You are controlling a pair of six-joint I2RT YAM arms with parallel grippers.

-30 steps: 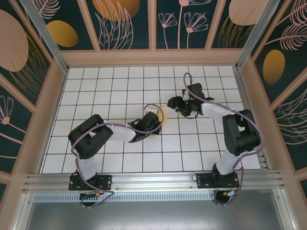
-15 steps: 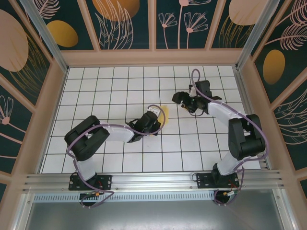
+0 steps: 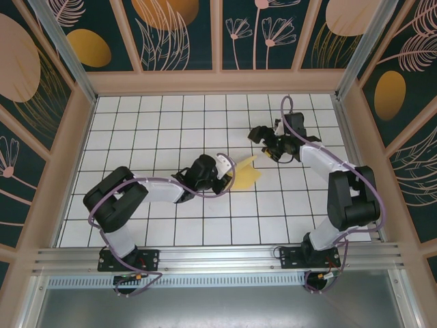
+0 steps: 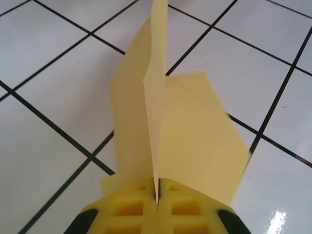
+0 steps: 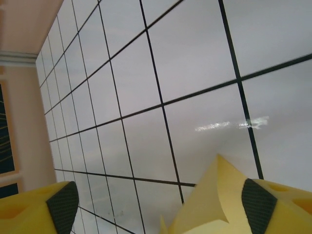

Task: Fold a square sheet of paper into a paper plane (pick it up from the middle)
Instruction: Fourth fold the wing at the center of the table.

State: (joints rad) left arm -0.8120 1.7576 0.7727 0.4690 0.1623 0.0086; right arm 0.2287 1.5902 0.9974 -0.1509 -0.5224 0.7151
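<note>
The left gripper [image 3: 220,168] is closed on the paper [image 3: 247,175]. Its yellow pads [image 4: 131,209] pinch an upright fold at the sheet's near edge. From the left gripper the creased flaps spread outward to both sides, low over the gridded surface [image 3: 171,123], and end in angled edges. The right gripper [image 3: 263,145] hangs just past the paper's far corner, on the side away from the left gripper. Its fingers [image 5: 273,204] are spread wide and hold nothing. That pale corner rises between them, close to one finger, and whether it touches cannot be told.
</note>
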